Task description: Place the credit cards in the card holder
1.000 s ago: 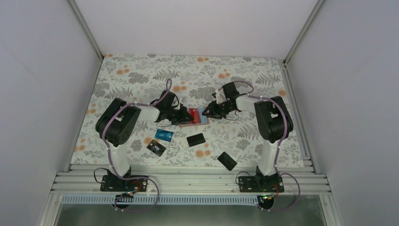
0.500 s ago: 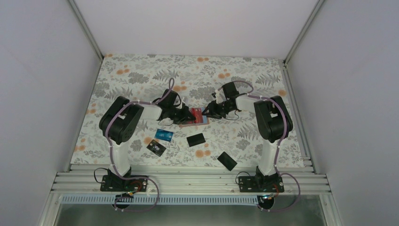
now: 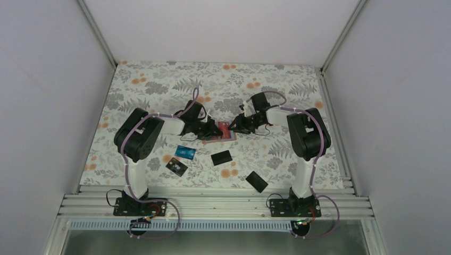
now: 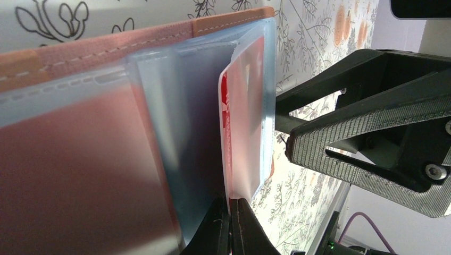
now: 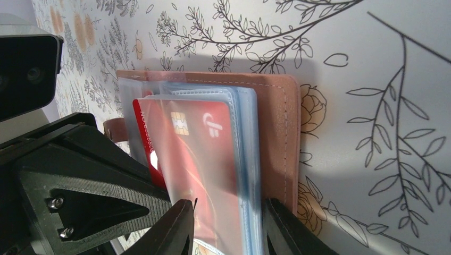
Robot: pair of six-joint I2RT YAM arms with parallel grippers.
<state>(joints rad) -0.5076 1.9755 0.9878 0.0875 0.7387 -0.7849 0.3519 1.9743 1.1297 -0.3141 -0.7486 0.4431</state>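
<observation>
One red card (image 3: 224,127), seen from above, has slid further over the card holder (image 3: 222,138) mid-table (image 3: 159,90); my left claw (image 4: 230,212) pinches its edge, card mostly sleeved; my right claw (image 5: 226,223), part open, rests at the holder's sleeves.

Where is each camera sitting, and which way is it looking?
Top camera: high behind the arms, looking down at the table; both arms, left hand and right hand show.
Left wrist camera: on the left arm, close to the open card holder; its fingertips pinch the red card.
Right wrist camera: on the right arm, facing the holder's other side; its fingers show.
Shared: both wrist views see the red card.
</observation>
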